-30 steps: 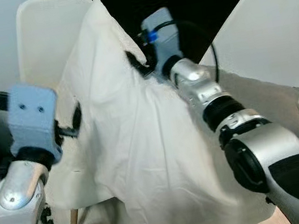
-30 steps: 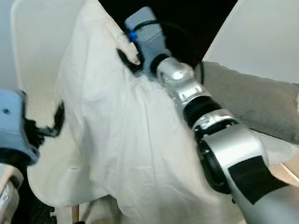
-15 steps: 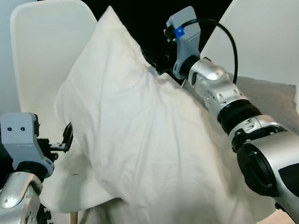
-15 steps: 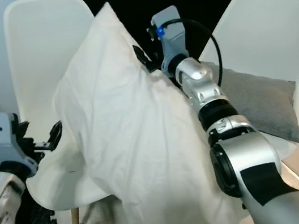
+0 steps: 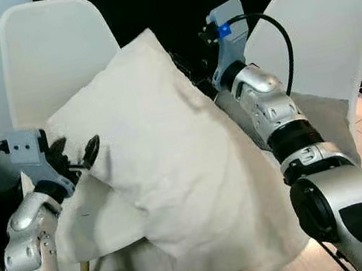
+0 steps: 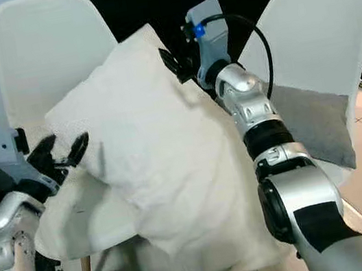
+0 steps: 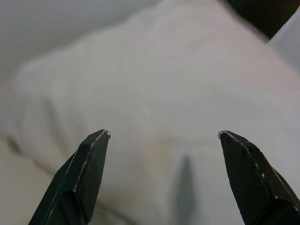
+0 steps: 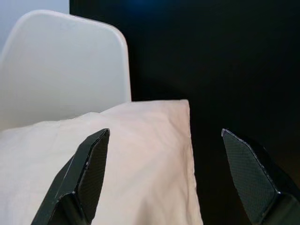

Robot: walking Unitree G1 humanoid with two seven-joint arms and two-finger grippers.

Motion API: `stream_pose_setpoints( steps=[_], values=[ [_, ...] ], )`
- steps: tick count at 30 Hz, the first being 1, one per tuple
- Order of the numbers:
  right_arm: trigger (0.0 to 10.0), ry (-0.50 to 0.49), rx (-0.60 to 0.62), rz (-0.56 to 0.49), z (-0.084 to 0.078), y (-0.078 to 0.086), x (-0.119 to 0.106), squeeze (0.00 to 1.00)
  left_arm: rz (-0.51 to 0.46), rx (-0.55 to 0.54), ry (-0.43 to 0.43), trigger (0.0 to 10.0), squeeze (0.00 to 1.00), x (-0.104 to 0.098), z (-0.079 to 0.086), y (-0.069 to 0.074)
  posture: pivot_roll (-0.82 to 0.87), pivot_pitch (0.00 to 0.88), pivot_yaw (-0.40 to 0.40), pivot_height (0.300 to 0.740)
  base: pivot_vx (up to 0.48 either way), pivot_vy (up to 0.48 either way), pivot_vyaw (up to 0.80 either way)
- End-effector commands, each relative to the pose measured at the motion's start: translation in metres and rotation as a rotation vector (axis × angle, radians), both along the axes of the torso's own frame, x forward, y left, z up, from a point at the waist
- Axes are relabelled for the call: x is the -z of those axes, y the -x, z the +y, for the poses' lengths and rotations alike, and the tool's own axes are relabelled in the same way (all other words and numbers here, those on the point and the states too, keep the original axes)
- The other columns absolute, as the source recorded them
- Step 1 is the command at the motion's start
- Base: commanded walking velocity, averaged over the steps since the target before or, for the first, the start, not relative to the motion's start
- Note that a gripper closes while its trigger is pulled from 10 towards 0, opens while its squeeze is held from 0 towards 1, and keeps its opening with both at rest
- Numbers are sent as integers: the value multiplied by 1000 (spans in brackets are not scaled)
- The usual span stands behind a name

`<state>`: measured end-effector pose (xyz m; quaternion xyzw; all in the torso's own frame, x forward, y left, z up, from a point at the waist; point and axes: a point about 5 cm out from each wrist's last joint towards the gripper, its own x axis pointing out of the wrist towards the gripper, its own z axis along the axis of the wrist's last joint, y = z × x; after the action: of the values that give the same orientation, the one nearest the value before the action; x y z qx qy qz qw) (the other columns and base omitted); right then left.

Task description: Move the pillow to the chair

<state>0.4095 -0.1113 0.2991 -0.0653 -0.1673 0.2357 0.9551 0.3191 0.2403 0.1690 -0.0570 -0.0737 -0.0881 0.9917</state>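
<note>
Pillow (image 5: 171, 158): now dropped lower onto left chair (image 5: 49, 53); both grippers (image 5: 77, 156) (image 6: 179, 63) released, jaws spread; placement nearly done.

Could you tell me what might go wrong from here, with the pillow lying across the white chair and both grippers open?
1. The pillow overhangs the front edge of the left chair; released, it may slide to the floor.
2. The right gripper sits at the pillow's top corner, so pulling back could snag the cloth.
3. The left gripper is close beside the pillow's side and could nudge it off.
</note>
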Motion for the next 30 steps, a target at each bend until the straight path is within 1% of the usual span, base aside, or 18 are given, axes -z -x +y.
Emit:
stream_pose_setpoints(
  steps=[1, 2, 4, 5, 6, 7, 8, 9, 10, 12, 15, 17, 20, 23, 25, 26, 28, 30],
  values=[
    [10000, -7, -3, 12, -4, 1, 1, 0, 66, -39, 11, 10000, 1000, 19, 9, -3, -40, 119, -162, 465, 0, 0, 0],
    [10000, -7, -3, 12, -4, 1, 1, 0, 66, -39, 11, 10000, 1000, 19, 9, -3, -40, 119, -162, 465, 0, 0, 0],
    [10000, -6, -7, 9, -5, 3, -1, 0, 108, -97, 27, 10000, 1000, 29, 16, -9, -50, 125, -160, 465, 0, 0, 0],
    [10000, -6, -7, 9, -5, 3, -1, 0, 108, -97, 27, 10000, 1000, 29, 16, -9, -50, 125, -160, 465, 0, 0, 0],
    [10000, -6, -9, 5, -7, 4, -3, 0, 146, -162, 16, 10000, 0, 34, 23, -13, -59, 133, -158, 465, 0, 0, 0],
    [10000, -7, -10, 3, -7, 4, -4, 0, 171, -200, 13, 10000, 0, 36, 27, -15, -64, 139, -156, 465, 0, 0, 0],
    [10000, -7, -10, 3, -7, 4, -4, 0, 171, -200, 13, 10000, 0, 36, 27, -15, -64, 139, -156, 465, 0, 0, 0],
    [10000, -7, -11, 2, -9, 6, -5, 0, 192, -243, 15, 10000, 0, 38, 34, -18, -75, 149, -152, 465, 0, 0, 0],
    [10000, -7, -11, 2, -9, 6, -5, 0, 192, -243, 15, 10000, 0, 38, 34, -18, -75, 149, -152, 465, 0, 0, 0],
    [10000, -9, -17, 4, -10, 9, -5, 0, 191, -271, 14, 10000, 0, 37, 40, -21, -85, 157, -149, 465, 0, 0, 0],
    [10000, -9, -19, 4, -10, 11, -5, 0, 180, -264, 15, 10000, 0, 35, 41, -22, -95, 167, -149, 465, 0, 0, 0],
    [10000, -6, -24, 9, -11, 14, -4, 0, 137, -224, 33, 10000, 0, 28, 39, -25, -102, 176, -149, 465, 0, 0, 0],
    [10000, -2, -26, 14, -11, 16, -3, 0, 116, -204, 59, 10000, 0, 26, 39, -28, -108, 190, -150, 465, 0, 0, 0],
    [10000, 0, -33, 12, -10, 23, -4, 0, 85, -175, 180, 10000, 0, 25, 38, -32, -125, 213, -154, 465, 0, 0, 0],
    [10000, 0, -33, 12, -10, 23, -4, 0, 85, -175, 180, 10000, 0, 25, 38, -32, -125, 213, -154, 465, 0, 0, 0],
    [10000, -19, -57, 8, -7, 28, -8, 0, 52, -167, 324, 10000, 0, 22, 39, -34, -140, 239, -162, 465, 0, 0, 0],
    [10000, -37, -85, 7, -4, 33, -10, 0, 19, -157, 411, 10000, 0, 18, 40, -36, -145, 249, -163, 465, 0, 0, 0],
    [10000, -51, -117, 11, 1, 39, -11, 0, -5, -148, 443, 10000, 0, 13, 39, -39, -149, 261, -165, 465, 0, 0, 0]
  ],
)
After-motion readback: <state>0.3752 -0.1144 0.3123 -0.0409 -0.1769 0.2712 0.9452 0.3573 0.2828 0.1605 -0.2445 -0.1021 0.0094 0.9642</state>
